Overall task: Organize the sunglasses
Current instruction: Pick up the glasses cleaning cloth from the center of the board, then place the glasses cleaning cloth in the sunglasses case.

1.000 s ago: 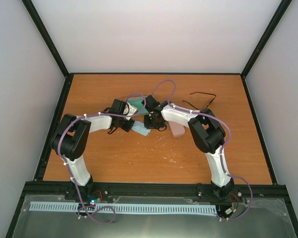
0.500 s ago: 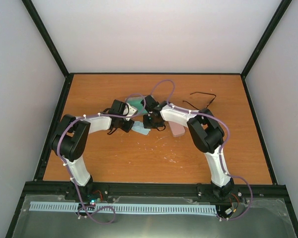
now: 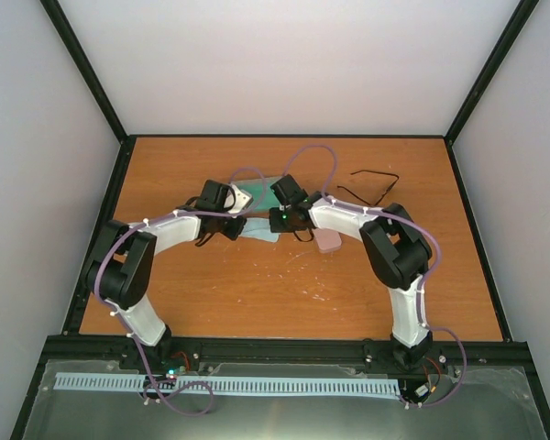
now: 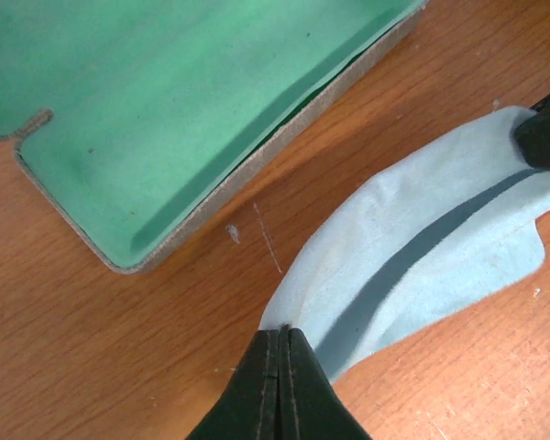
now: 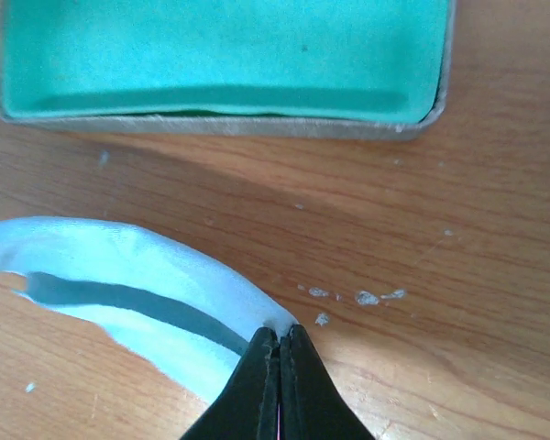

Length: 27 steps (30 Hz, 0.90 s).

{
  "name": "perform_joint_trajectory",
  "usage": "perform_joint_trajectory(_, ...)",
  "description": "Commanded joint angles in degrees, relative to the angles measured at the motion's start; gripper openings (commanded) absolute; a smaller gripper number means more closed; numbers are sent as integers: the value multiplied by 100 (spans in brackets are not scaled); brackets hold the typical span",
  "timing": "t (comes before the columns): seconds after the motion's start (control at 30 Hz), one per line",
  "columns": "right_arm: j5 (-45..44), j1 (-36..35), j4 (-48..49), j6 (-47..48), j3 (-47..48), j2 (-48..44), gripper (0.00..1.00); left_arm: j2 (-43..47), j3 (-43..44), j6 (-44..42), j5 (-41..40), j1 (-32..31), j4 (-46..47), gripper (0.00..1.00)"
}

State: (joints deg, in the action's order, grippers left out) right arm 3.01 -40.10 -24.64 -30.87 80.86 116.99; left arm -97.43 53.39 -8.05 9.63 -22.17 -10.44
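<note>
a: what lies nearest the arm bases?
b: a wide band of bare desk [image 3: 284, 293], marked only by pale scuffs, running side to side. that's the most open room.
a: and the hands?
b: past that band, about mid-desk. the left hand [image 4: 277, 341] has its fingers pressed together on one corner of the light-blue cloth [image 4: 422, 247]. the right hand [image 5: 280, 344] is pinched tight on the opposite edge. the cloth spans between them, with a dark crease along its length.
a: anything crowding them?
b: a pink case [image 3: 328, 242] lies just right of the cloth, partly under the right forearm. i cannot tell if the two touch. just behind the cloth is the open case [image 4: 165, 110] with green lining. a strip of wood shows between its grey rim and the cloth.
a: the sunglasses?
b: farther back on the right. the sunglasses [image 3: 376, 172] lie on the desk with their arms unfolded, behind the right arm, well apart from both hands and outside both cases. wood shows between them and the right rail [image 3: 478, 234].
a: the left side?
b: bare wood from the left arm out to the left rail [image 3: 99, 234] and on to the back wall [image 3: 284, 73].
</note>
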Motion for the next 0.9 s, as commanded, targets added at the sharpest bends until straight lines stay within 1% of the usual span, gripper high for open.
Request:
perform_joint_trajectory(0.0, -151, 33, 801, 168, -345, -588, 3, 229, 191, -66, 58, 28, 76, 1)
perform_joint_trajectory(0.13, -222, 59, 1191, 327, -627, -902, 3, 272, 268, -48, 78, 28, 77, 1)
perform_joint_trajectory(0.17, -237, 63, 1229, 364, -674, -961, 3, 279, 287, -41, 56, 27, 245, 0)
perform_joint_trajectory(0.23, -271, 75, 1249, 340, -760, -1002, 3, 300, 310, -38, 59, 29, 285, 0)
perform_joint_trajectory(0.5, -353, 171, 1094, 279, -698, -790, 3, 61, 475, -79, 1, 29, 366, 0)
perform_joint_trajectory(0.7, -545, 291, 1166, 253, -668, -732, 3, -340, 752, -108, 46, 63, 432, 0)
perform_joint_trajectory(0.87, -494, 399, 1179, 304, -424, -511, 3, -674, 1033, -171, 69, 85, 456, 0)
